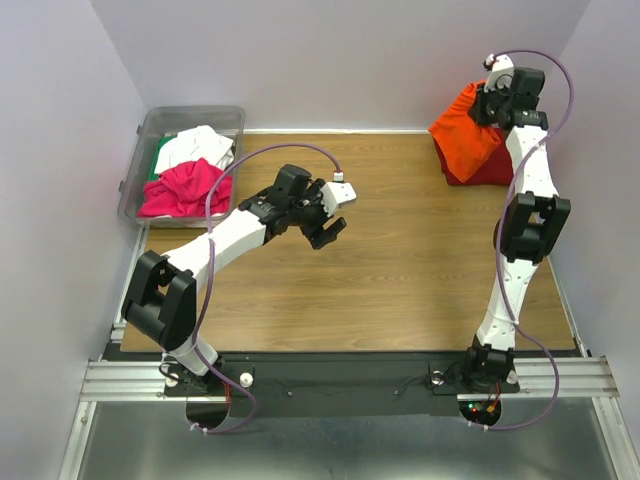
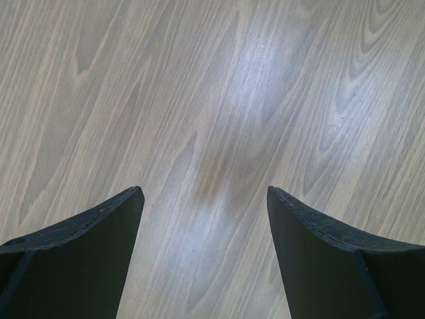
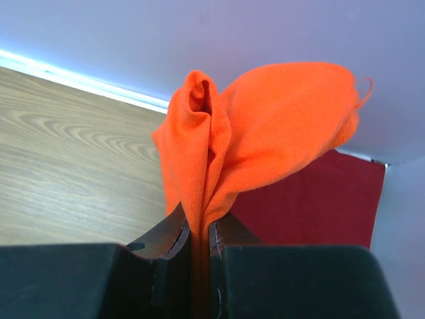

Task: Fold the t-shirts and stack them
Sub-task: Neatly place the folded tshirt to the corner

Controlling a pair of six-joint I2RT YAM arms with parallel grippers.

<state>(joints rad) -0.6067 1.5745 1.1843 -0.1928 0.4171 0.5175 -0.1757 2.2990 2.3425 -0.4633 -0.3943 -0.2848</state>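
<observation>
Right arm reaches tall into far right corner. Right end effector (image 3: 199, 229) clamped on bunched bright orange soft knit t-shirt (image 3: 265, 126), cloth ballooning in rounded fold above it. Flat dark red cloth t-shirt (image 3: 312, 199) just beyond, lower. Left arm bent low. Left end effector (image 2: 204, 191) spread wide, empty, over pale wood-grain surface (image 2: 199, 80).

Right gripper (image 3: 199, 234) clamped on orange t-shirt (image 3: 265, 133), cloth bunched upward; dark red t-shirt (image 3: 312, 199) flat behind on table (image 3: 66, 179).

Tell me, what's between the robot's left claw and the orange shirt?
Nothing, just bare wooden table. The top view shows that stretch between the open left gripper and the orange shirt.
</observation>
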